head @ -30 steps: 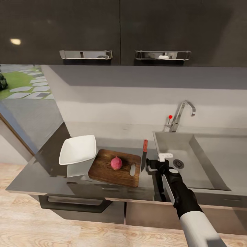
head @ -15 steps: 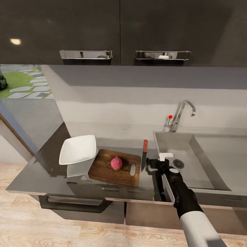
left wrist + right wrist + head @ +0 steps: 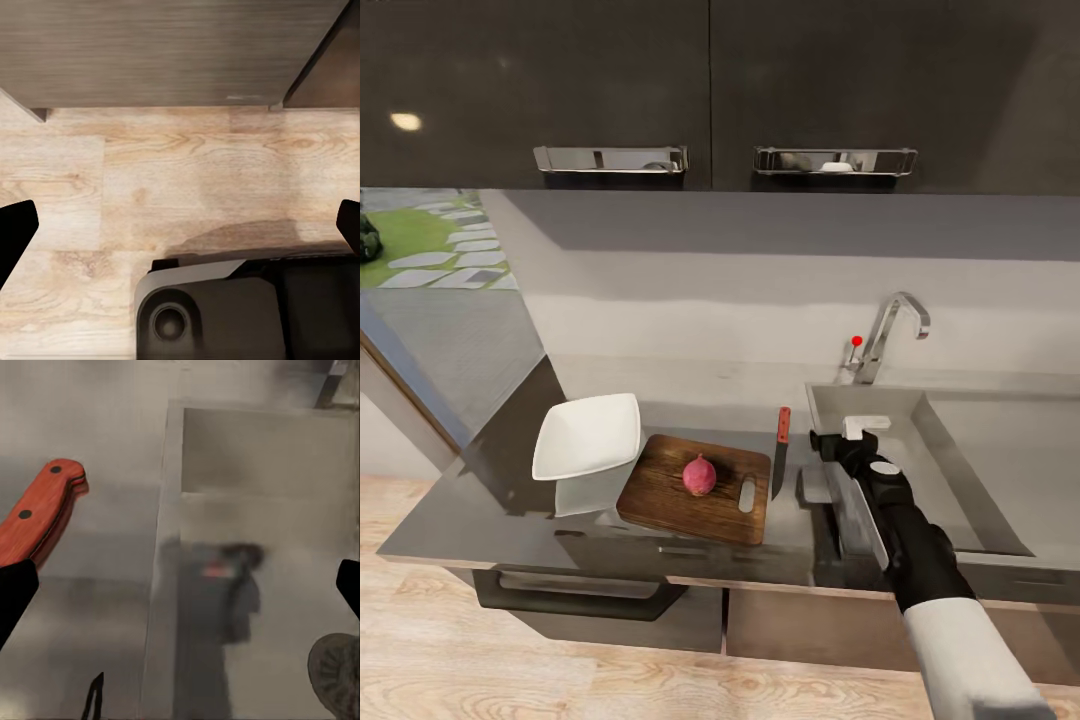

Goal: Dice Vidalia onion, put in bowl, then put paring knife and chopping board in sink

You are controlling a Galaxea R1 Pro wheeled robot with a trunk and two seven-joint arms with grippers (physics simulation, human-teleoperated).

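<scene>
Right pincer [image 3: 857, 432] open over sink [image 3: 960, 470], onion [image 3: 699, 475] on board [image 3: 700, 488], bowl [image 3: 588, 436]

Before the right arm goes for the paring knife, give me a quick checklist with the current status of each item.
1. Vidalia onion out of the sink and resting on the chopping board: ok.
2. Paring knife free on the countertop, between board and sink: ok.
3. Right pincer open and empty, fingertips wide apart in the right wrist view: ok.
4. Right pincer lined up over the knife handle: not ok, it sits beside it, over the sink edge.
5. Bowl upright on the countertop beside the board: ok.
6. Left pincer open, pointing at the floor: ok.
</scene>
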